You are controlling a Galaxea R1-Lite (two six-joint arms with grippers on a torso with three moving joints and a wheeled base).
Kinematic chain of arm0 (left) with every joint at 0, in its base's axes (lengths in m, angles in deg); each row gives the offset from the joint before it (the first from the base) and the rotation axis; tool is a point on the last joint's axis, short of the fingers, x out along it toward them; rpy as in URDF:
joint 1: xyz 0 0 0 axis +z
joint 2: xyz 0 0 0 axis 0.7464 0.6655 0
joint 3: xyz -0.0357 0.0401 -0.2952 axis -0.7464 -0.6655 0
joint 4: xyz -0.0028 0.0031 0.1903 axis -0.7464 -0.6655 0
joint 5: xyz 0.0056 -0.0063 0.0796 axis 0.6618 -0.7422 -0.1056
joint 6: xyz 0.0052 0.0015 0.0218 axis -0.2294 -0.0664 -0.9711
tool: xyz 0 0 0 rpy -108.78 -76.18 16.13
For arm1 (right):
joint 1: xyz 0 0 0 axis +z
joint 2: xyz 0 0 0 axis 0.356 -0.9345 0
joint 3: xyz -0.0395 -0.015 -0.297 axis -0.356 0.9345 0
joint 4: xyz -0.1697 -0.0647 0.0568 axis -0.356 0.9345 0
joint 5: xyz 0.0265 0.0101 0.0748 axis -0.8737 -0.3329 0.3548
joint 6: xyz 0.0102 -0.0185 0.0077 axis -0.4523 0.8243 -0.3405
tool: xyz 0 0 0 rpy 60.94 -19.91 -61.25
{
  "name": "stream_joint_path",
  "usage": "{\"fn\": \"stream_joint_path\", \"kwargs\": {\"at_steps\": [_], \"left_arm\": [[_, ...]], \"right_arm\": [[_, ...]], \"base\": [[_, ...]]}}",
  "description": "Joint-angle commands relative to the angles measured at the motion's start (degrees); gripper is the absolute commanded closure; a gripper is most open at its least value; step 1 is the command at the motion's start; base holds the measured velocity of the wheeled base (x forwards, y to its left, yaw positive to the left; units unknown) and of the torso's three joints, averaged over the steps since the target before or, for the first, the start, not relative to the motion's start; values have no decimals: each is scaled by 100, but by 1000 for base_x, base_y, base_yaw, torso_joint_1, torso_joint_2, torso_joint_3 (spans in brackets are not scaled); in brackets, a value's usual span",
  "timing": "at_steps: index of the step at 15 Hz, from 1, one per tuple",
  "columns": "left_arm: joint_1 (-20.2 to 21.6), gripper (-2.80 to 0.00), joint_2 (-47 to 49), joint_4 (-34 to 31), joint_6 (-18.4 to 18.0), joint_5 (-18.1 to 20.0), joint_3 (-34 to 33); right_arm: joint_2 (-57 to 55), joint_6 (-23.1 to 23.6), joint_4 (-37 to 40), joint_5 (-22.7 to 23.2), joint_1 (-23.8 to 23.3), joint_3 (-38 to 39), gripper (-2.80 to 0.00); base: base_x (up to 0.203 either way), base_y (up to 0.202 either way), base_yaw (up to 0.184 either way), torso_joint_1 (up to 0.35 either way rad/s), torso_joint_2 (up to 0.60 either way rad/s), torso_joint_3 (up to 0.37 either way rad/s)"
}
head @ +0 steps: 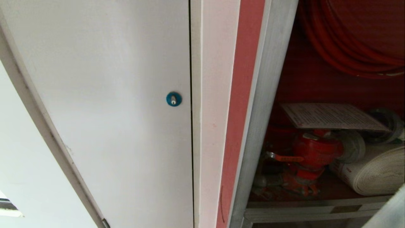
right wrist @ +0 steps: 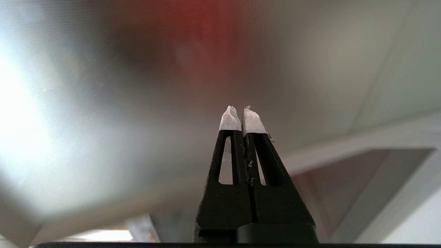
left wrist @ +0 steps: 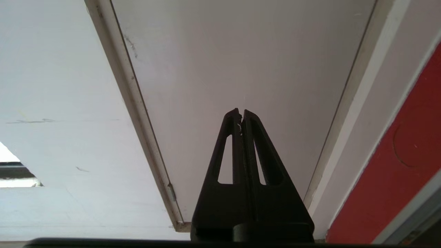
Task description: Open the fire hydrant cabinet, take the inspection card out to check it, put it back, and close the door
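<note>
The fire hydrant cabinet (head: 316,95) stands open to the right of the white door with the blue lock (head: 173,99); its red interior is exposed. The inspection card (head: 332,116) lies nearly flat inside, resting above the red valve (head: 313,152) and to the left of the white rolled hose (head: 376,171), below the red hose reel (head: 354,41). Its long axis runs across the cabinet opening.

Neither arm appears in the head view. The right claw (right wrist: 241,115) faces a blurred grey surface with a red tint; its taped fingertips (right wrist: 230,120) are pressed together and hold nothing. The left claw (left wrist: 240,113) faces the white door, fingers together, empty.

The card lies on the right-arm side, so the right claw is judged the nearer. It must spread before any pickup.
</note>
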Motion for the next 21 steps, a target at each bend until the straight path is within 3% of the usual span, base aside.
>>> {"fn": "stream_joint_path", "kwargs": {"at_steps": [1, 18, 21], "left_arm": [[2, 0, 7, 3, 19, 2, -35], [2, 0, 7, 3, 19, 2, -44], [2, 0, 7, 3, 19, 2, -39]], "right_arm": [[10, -5, -4, 0, 1, 2, 0], [10, 13, 24, -10, 1, -11, 0], [-4, 11, 247, -24, 6, -562, 0]], "base": [[127, 0, -2, 12, 6, -1], [0, 0, 0, -1, 0, 0], [0, 0, 0, 0, 0, 0]]}}
